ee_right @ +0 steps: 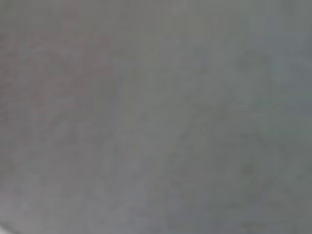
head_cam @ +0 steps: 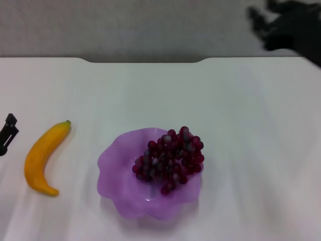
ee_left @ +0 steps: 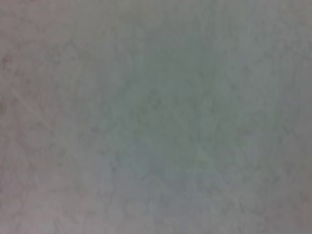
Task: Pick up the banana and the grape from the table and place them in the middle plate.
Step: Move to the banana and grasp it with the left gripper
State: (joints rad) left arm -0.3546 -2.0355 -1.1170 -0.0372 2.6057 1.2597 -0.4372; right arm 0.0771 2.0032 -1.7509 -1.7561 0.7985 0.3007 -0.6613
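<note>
Blurring right claw (head_cam: 261, 22) — left claw (head_cam: 7, 134) edge-cropped

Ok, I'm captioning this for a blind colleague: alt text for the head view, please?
The grape bunch lies in the purple middle plate on the white table; the banana lies to its left. Left gripper at the left edge, right gripper raised far right.

The black left gripper (head_cam: 7, 133) is cut off by the left edge of the head view, so its fingers cannot be judged. The black right gripper (head_cam: 291, 27) at the far right corner is blurred and partly outside the picture. Both wrist views show only a plain grey-white surface, with nothing recognisable.
</note>
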